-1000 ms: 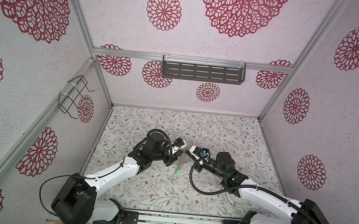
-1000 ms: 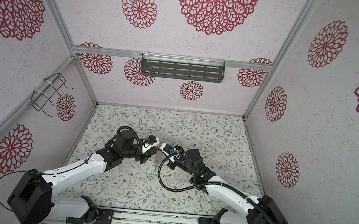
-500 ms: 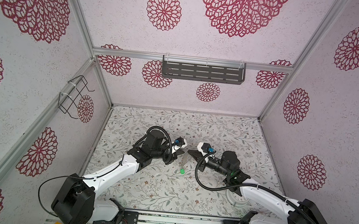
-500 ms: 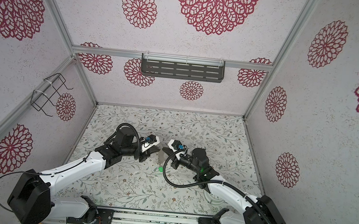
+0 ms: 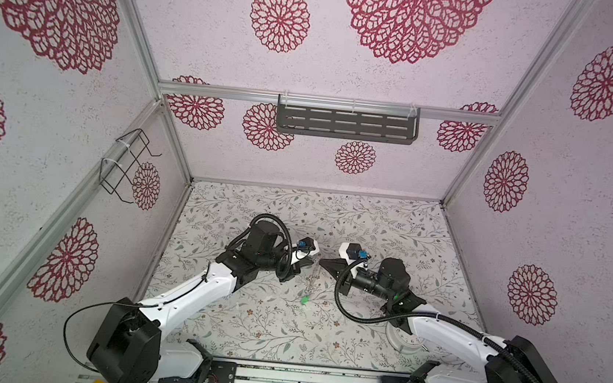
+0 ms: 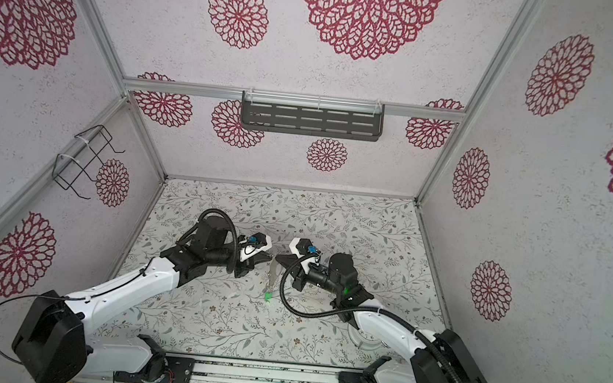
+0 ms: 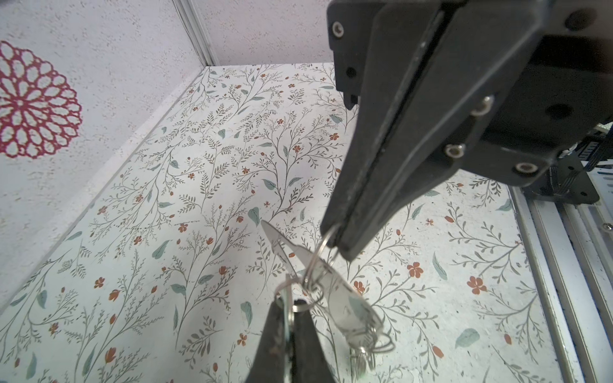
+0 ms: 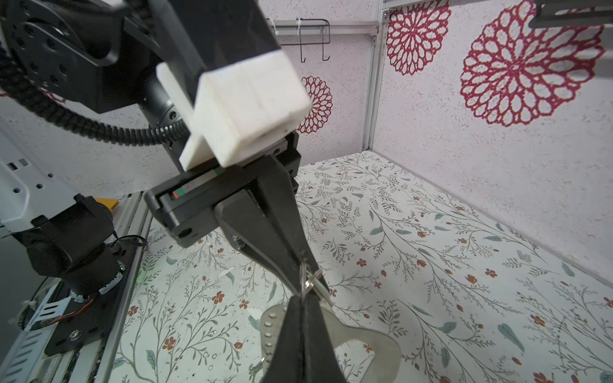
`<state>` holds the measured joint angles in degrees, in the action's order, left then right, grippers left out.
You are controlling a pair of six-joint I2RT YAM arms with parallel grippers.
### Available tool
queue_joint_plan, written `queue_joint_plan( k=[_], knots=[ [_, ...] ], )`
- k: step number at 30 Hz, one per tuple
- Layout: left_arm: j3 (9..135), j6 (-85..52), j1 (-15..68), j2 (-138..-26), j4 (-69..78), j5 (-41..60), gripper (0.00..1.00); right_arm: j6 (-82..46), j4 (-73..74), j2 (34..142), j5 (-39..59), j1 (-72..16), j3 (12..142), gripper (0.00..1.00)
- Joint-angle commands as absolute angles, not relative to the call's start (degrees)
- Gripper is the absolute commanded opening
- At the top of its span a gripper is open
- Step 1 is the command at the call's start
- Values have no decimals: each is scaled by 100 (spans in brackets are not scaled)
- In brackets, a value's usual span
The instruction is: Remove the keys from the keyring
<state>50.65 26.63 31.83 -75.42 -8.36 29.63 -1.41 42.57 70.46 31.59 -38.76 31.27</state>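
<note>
Both grippers meet tip to tip above the middle of the floral table (image 5: 269,327). My left gripper (image 7: 289,303) is shut on a small wire ring (image 7: 300,306). My right gripper (image 7: 335,245) is shut on a second small ring (image 7: 323,242). The keyring (image 8: 371,338), a flat dull metal loop with a large opening, hangs from these rings below the tips. In both top views the keyring (image 5: 311,279) dangles between the left gripper (image 5: 312,265) and the right gripper (image 5: 322,261). A key with a green tag (image 5: 304,299) hangs lowest. The blurred keys (image 7: 363,354) cluster at the keyring's lower end.
A round white clock (image 5: 403,340) lies on the table under the right arm, near the front right. A dark slotted shelf (image 5: 346,124) hangs on the back wall and a wire rack (image 5: 127,163) on the left wall. A metal rail (image 5: 298,376) runs along the front edge.
The right arm has drawn back to the right, so the two gripper tips stand slightly further apart. The keyring and green tag have swung a little beneath them. Both grippers stay shut.
</note>
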Motion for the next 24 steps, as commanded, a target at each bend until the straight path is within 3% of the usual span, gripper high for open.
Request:
queue_joint_plan(
  k=[1, 24],
  knots=[
    [5198, 2920, 3027, -7462, -1127, 2909, 0, -457, 4941, 7022, 3615, -3858, 3226, 0],
    [5789, 3750, 2753, -7392, -2028, 3084, 0, -228, 4049, 6963, 3867, -3836, 3414, 0]
  ],
)
